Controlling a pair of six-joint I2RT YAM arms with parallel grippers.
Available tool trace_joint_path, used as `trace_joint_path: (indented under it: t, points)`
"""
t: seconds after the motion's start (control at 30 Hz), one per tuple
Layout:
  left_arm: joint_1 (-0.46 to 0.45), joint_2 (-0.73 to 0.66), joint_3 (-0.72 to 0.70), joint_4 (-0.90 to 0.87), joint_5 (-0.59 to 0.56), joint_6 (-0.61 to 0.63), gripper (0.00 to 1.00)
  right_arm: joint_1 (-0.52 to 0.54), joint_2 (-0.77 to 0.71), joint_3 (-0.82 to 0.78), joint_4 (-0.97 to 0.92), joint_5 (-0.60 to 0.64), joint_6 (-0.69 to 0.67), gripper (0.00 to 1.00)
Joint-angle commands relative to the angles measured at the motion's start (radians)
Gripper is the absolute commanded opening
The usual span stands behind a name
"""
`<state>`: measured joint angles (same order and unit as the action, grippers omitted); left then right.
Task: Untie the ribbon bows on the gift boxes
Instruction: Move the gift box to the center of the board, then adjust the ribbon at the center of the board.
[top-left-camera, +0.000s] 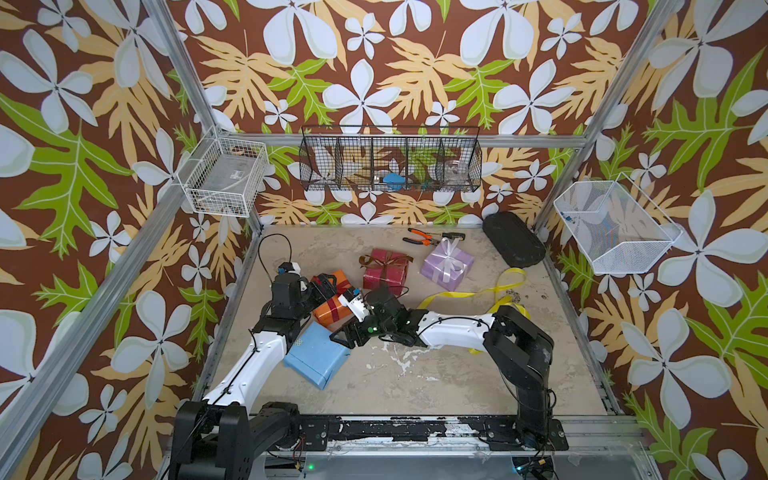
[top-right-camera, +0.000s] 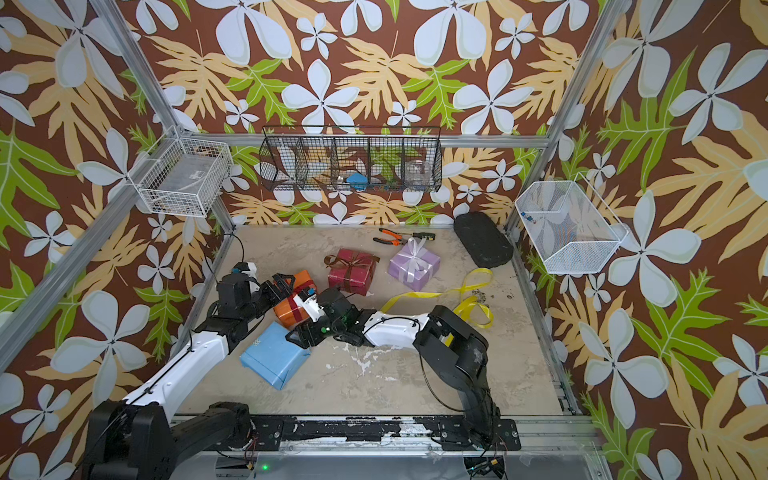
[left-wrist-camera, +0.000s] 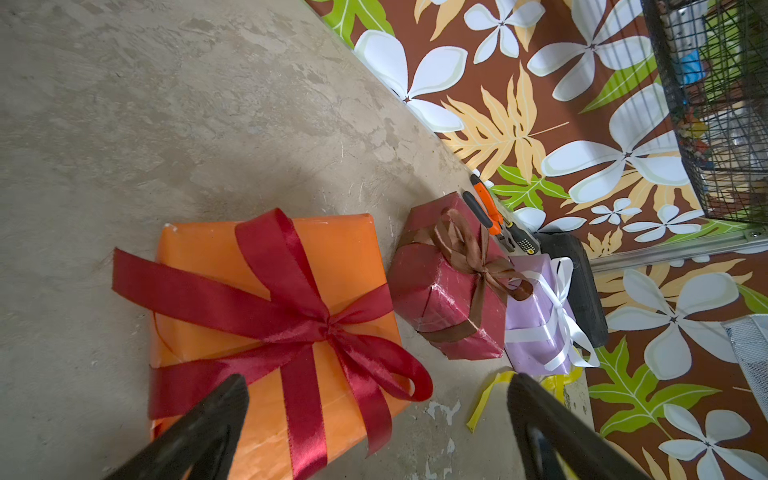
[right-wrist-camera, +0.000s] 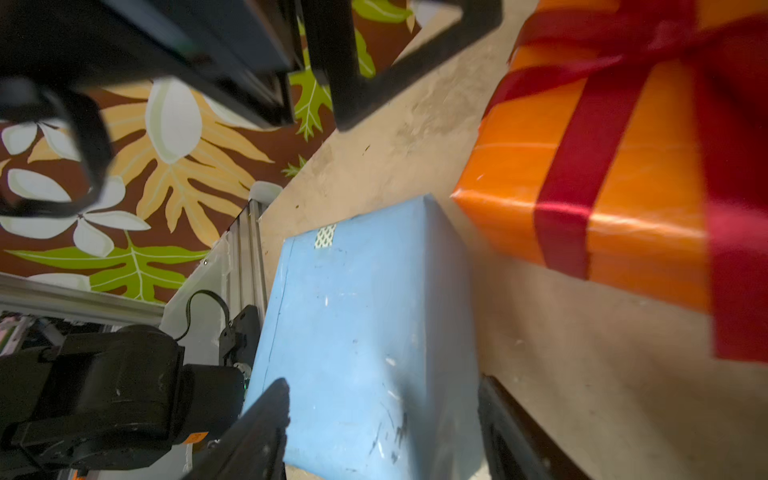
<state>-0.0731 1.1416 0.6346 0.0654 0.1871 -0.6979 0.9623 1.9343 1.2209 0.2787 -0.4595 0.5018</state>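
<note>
The orange gift box (left-wrist-camera: 332, 266) carries a tied red bow (left-wrist-camera: 324, 328). My left gripper (left-wrist-camera: 376, 390) hangs open over its near corner, by a bow loop; in a top view it (top-left-camera: 326, 286) sits above that box (top-left-camera: 328, 311). The light blue box (right-wrist-camera: 365, 324) bears no ribbon. My right gripper (right-wrist-camera: 384, 384) is open, its jaws astride that box's edge (top-left-camera: 318, 357), holding nothing. A loose yellow ribbon (top-left-camera: 469, 296) lies on the table. The dark red box (top-left-camera: 386, 270) keeps its brown bow (left-wrist-camera: 473, 253); the lilac box (top-left-camera: 446, 266) keeps its white bow (top-left-camera: 449, 253).
Orange-handled pliers (top-left-camera: 424, 237) and a black oblong case (top-left-camera: 513, 239) lie at the back of the table. Wire baskets hang on the walls: white at the left (top-left-camera: 224, 174), black at the back (top-left-camera: 390, 162), white at the right (top-left-camera: 615, 224). Both grippers are close together near the boxes.
</note>
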Motion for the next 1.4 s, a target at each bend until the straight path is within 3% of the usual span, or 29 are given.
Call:
trace_joint_path:
  t: [0.0,0.17,0.4,0.7,0.87,1.2,1.3,1.37]
  points:
    - [0.007,0.019,0.009,0.028,-0.029,0.005,1.0,-0.037,-0.077,-0.037,-0.059,0.068,-0.044,0.75]
    - [0.04,0.07,0.029,0.029,-0.119,0.009,1.0,-0.115,-0.214,-0.135,-0.144,0.182,-0.102,0.77]
    - [0.106,0.221,0.102,0.075,-0.198,0.034,1.0,-0.138,-0.309,-0.187,-0.233,0.382,-0.211,0.82]
    - [0.106,0.393,0.186,0.111,-0.109,0.075,0.99,-0.229,-0.157,-0.066,-0.479,0.742,-0.181,0.81]
    - [0.107,0.406,0.175,0.127,-0.125,0.062,0.99,-0.297,-0.068,-0.027,-0.504,0.771,-0.129,0.77]
    - [0.109,0.387,0.172,0.107,-0.163,0.064,1.0,-0.347,0.053,0.013,-0.494,0.725,-0.071,0.58]
    - [0.108,0.38,0.171,0.105,-0.161,0.063,1.0,-0.354,0.058,-0.002,-0.492,0.732,-0.057,0.48]
    - [0.109,0.375,0.169,0.107,-0.161,0.063,1.0,-0.367,0.051,-0.03,-0.484,0.733,-0.048,0.33]
